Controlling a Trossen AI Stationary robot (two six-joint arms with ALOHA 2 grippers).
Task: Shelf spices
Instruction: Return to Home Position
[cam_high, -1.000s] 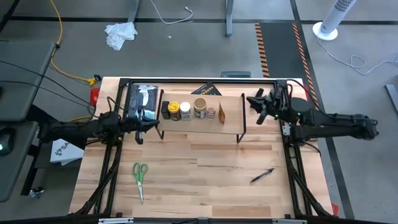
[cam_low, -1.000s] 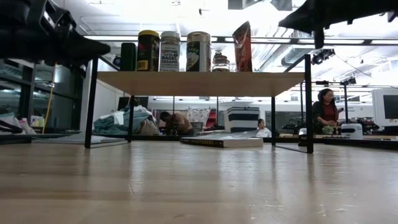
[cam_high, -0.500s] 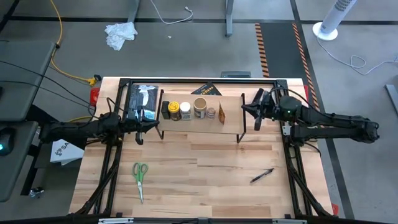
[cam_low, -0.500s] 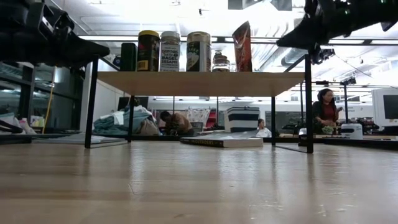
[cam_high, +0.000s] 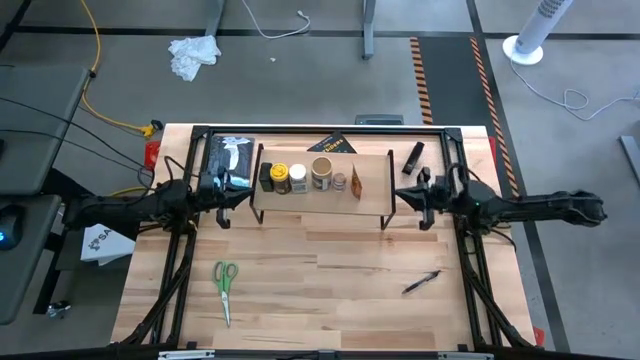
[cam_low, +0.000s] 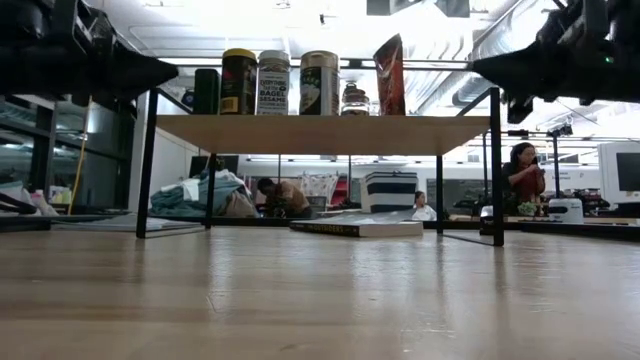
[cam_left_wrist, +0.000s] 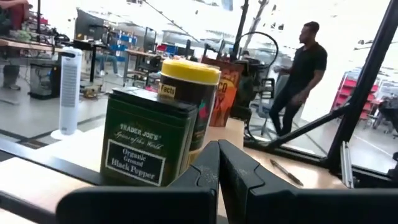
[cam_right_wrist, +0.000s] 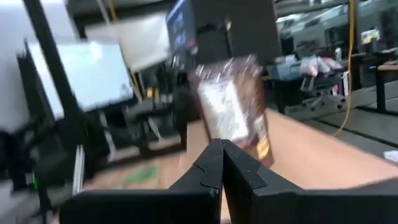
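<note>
Spices in row on shelf, L gripper just left of shelf, fingers closed, empty, R gripper just right, closed too.

Left arm and right arm: matte black, slim tubular links, bulkier housings at the joints. Both sets of fingers black too, flat-sided wedges narrowing to thin tips.

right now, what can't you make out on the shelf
Packet label: right wrist view, blurred.
White-lidded jar: left wrist view, hidden behind the yellow-lidded jar.
Brown jar label: high view, too small.
Book title: high view, too small.
</note>
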